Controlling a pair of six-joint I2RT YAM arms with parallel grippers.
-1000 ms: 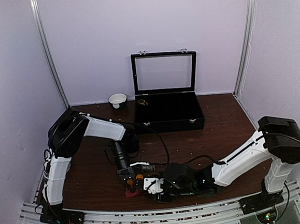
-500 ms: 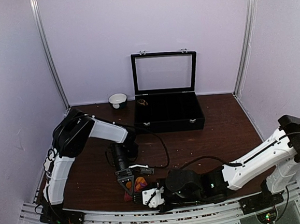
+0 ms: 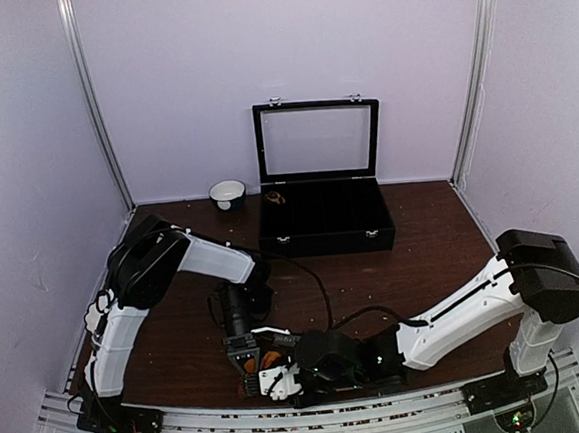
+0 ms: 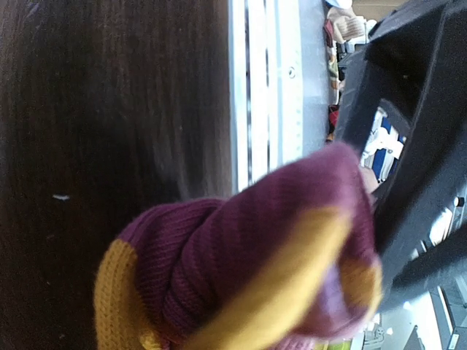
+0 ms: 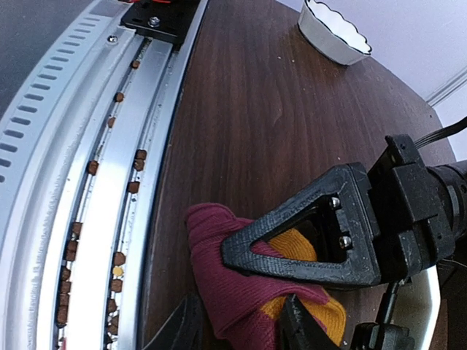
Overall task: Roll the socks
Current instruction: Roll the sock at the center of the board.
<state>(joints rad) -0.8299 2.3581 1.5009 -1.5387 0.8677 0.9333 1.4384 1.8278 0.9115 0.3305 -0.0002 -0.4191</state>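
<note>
In the lower centre of the overhead view, near the front edge of the bench (image 3: 421, 226), the left tool (image 3: 246, 357) pinches a magenta sock (image 5: 208, 226) with an orange toe. The right tool (image 5: 237, 329) straddles the sock's near end, fingers (image 5: 177, 332) partly apart. A white bowl (image 3: 228, 193) sits toward the upper left.

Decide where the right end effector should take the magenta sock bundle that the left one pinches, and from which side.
Best the free magenta fold of the sock bundle, bulging toward the near rail beyond the left end effector. Come from the right, low along that rail, straddling it: that one covers the orange middle, leaving only this end exposed.
</note>
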